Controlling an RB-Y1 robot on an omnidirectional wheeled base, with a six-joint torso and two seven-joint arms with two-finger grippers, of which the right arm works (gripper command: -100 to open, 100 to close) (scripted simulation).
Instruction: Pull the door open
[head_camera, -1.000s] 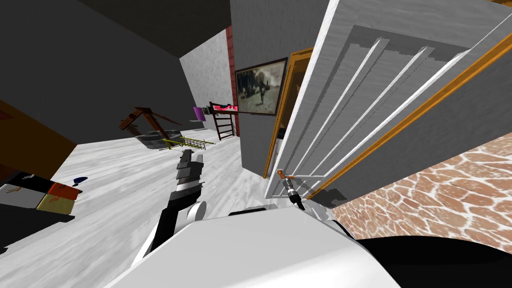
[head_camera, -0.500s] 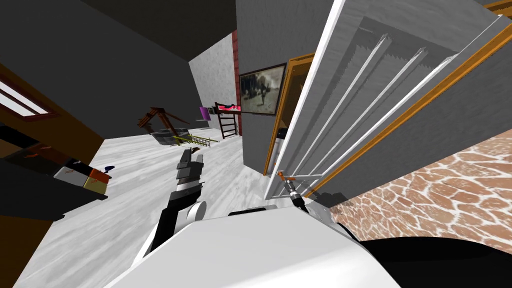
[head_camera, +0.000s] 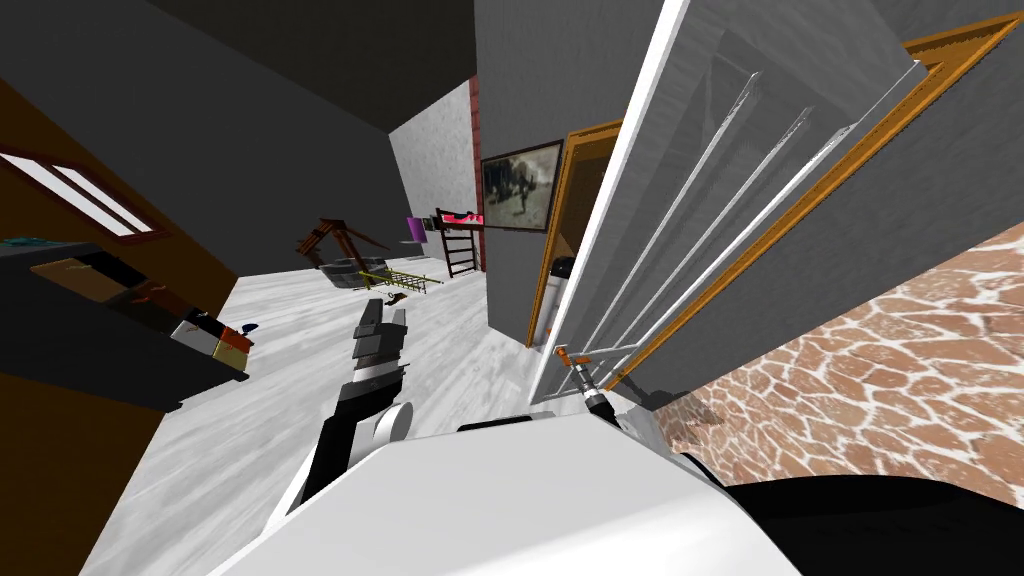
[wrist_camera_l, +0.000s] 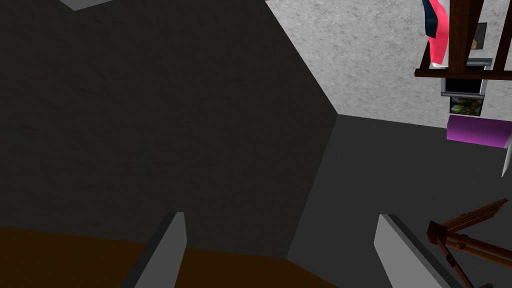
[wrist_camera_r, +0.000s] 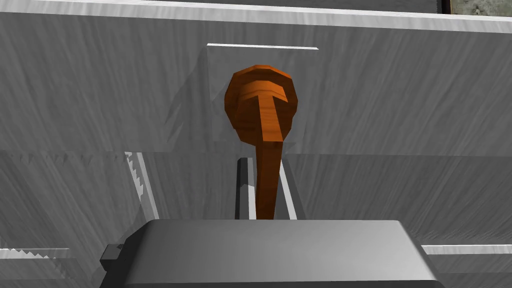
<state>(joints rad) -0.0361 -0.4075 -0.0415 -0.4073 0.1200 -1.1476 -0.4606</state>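
The grey panelled door (head_camera: 700, 180) stands partly swung out from its orange-brown frame (head_camera: 790, 220). Its orange lever handle (head_camera: 563, 351) sits at the door's lower edge in the head view. My right gripper (head_camera: 572, 364) is shut on that handle. In the right wrist view the handle's lever (wrist_camera_r: 266, 175) runs down between my two fingers (wrist_camera_r: 244, 190), which press its sides, and its round base (wrist_camera_r: 261, 102) sits on the grey door face (wrist_camera_r: 100, 100). My left gripper (head_camera: 378, 318) hangs over the floor to the left of the door, open with nothing between its fingers (wrist_camera_l: 165, 250).
A grey wall with a framed picture (head_camera: 520, 187) stands just beyond the door's free edge. A dark cabinet with boxes (head_camera: 215, 340) lies at the left. Ladder-like furniture and clutter (head_camera: 385, 270) sit at the far end of the white floor (head_camera: 260, 420). Brown stone paving (head_camera: 880, 370) lies at the right.
The door has swung further out from its frame with my right gripper still on the handle. My head view has turned, so the room at the left shifted right.
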